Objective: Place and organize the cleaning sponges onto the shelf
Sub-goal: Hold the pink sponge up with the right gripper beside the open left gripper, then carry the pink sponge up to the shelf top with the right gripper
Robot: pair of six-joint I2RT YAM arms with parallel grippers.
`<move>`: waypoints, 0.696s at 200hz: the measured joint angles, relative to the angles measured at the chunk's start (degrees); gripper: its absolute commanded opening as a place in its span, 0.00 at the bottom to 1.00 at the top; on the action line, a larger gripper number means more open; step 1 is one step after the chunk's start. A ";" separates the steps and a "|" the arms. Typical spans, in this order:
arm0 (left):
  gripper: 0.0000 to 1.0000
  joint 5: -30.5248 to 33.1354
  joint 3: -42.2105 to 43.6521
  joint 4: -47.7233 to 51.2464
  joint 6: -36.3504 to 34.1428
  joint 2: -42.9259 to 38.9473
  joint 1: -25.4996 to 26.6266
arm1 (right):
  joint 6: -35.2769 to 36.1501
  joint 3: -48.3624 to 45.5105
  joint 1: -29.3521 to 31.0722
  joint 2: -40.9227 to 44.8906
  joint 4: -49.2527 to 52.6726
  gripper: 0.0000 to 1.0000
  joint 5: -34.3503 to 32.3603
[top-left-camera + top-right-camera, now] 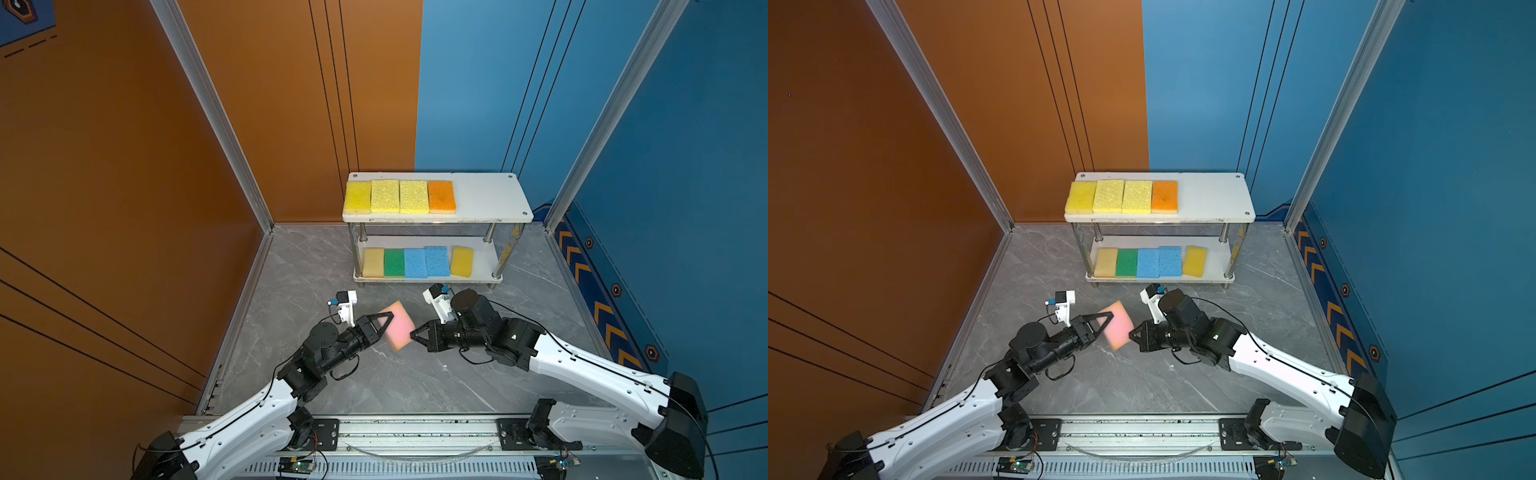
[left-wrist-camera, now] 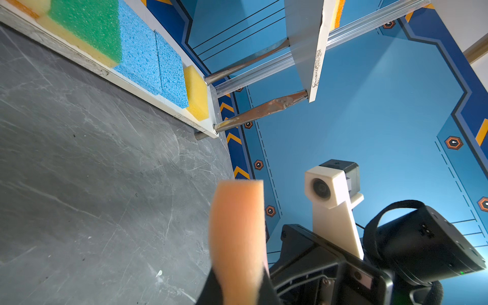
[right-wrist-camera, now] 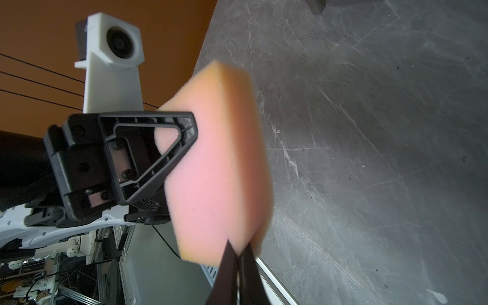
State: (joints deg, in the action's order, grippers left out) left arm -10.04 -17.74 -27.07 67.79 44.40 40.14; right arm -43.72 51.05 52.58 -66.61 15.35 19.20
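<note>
Status at that frame: the pink rectangular foam sponge hung in the air between my 2 arms, above the grey marble-pattern tabletop and in front of the small 2-tier shelf of white boards on shiny metal posts.

My left pincer was clamped across 1 end of it, 1 finger flat on the pink face. I couldn't judge how firm that hold was. My right pincer was pinched tight on the opposite corner, tips nearly meeting and the foam crushed between them.

Risks as I saw them:
- The right hold was a corner nip only. If the left let go, soft foam could sag, swing on that corner or squirt out and drop to the tabletop.
- If both arms pulled apart while gripping, the foam could stretch and snap free.
- A sponge dangling from 1 corner would likely land crooked. The free spot was the top board beside the orange foam sponge, so a skewed drop could overlap it or nudge that row of 4.
- A low approach could clip the top board's front edge.
</note>
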 measured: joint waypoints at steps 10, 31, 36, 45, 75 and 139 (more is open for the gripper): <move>0.29 0.00 0.09 -0.02 -0.13 -0.04 0.00 | -0.04 0.00 0.00 0.00 0.00 0.03 -0.11; 0.55 -0.02 0.17 -0.15 -0.07 -0.24 -0.42 | -0.02 0.00 0.00 0.00 0.02 0.02 -0.96; 0.65 -0.07 0.20 -0.17 0.48 -0.31 -0.59 | -0.02 0.00 0.00 0.00 0.02 0.02 -1.18; 0.80 -0.24 0.42 -0.24 0.35 -0.61 -1.09 | -0.02 0.00 -0.02 0.02 0.04 0.02 -1.49; 0.98 -1.44 0.92 2.05 0.66 -3.37 -4.09 | 0.20 0.00 -0.57 1.11 1.25 0.02 -2.99; 0.98 -4.17 0.92 19.50 -1.33 -18.53 -11.93 | 1.88 3.43 -5.70 9.84 9.20 0.04 -7.61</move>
State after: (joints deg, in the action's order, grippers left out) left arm -14.22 -16.82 -7.57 66.46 25.87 28.21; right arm -41.85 54.48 46.87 -56.77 24.56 11.60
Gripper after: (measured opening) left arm 0.980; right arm 0.047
